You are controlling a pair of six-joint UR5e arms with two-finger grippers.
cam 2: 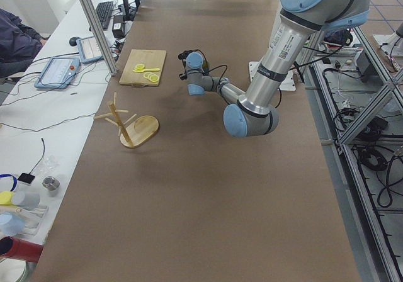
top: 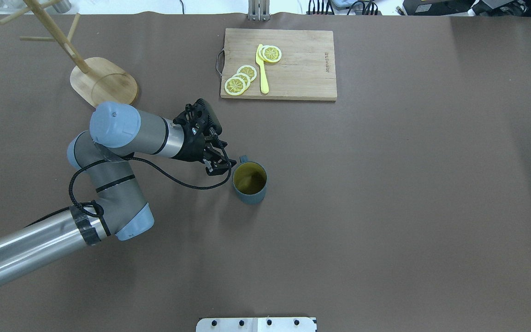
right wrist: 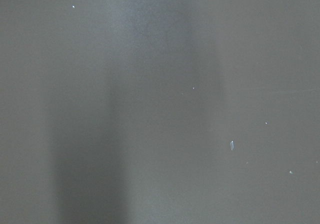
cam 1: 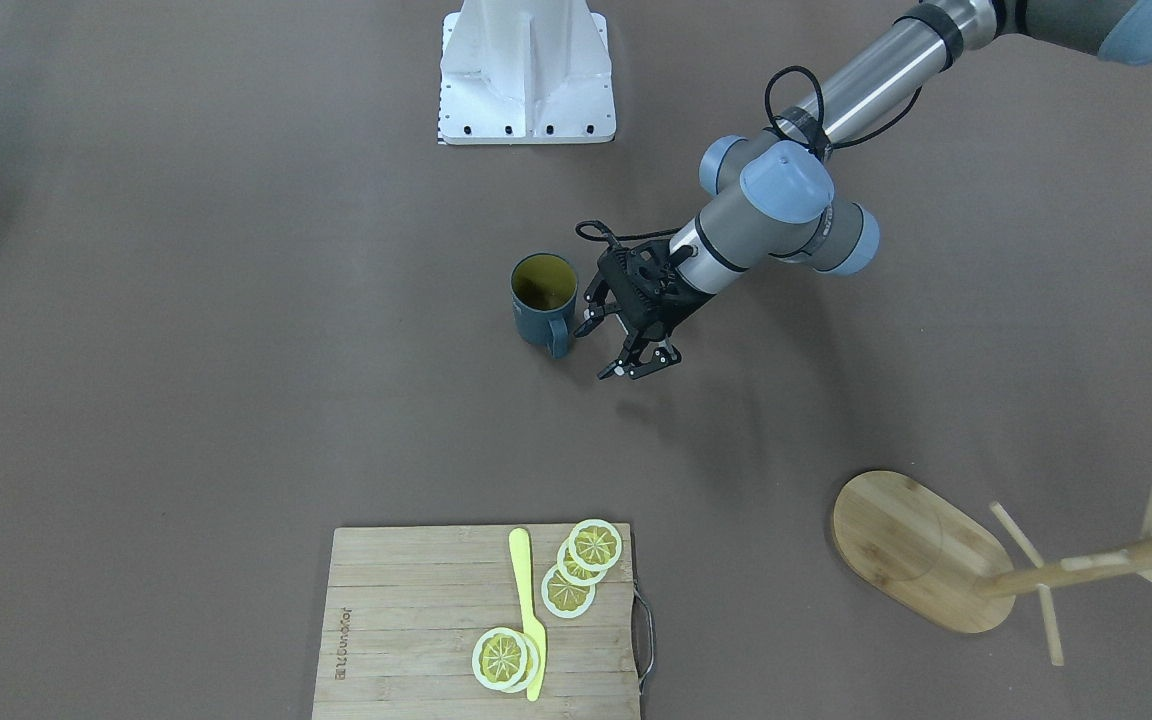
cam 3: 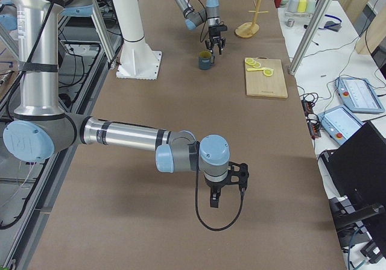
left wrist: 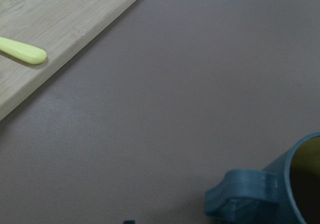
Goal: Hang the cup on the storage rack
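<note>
- The cup point(cam 1: 541, 298) stands upright on the brown table point(cam 1: 186, 350), mouth up, near the table's middle, showing its yellow-olive inside.
- Its loop handle point(cam 1: 561, 340) points away from the robot, toward the side where the cutting board lies; in the left wrist view the handle point(left wrist: 239, 199) sits at the lower right edge.
- The left gripper point(cam 1: 614, 346) hangs just beside the cup, on the robot's left of it and close to the handle. Its fingers are spread apart and have nothing between them; no touch with the cup can be made out.
- The storage rack point(cam 1: 911, 548) stands on its oval base at the far left of the table, well apart from the cup, its post and thin pegs rising from one end of the base.
- The wooden cutting board point(cam 1: 406, 620) lies at the far edge of the table, across from the robot, and bears lemon slices point(cam 1: 568, 590) and a yellow knife point(cam 1: 528, 610).
- The right gripper point(cam 3: 216, 199) hangs over bare table, well apart from everything else; it shows only in the side view, so whether it is spread or closed cannot be told.
</note>
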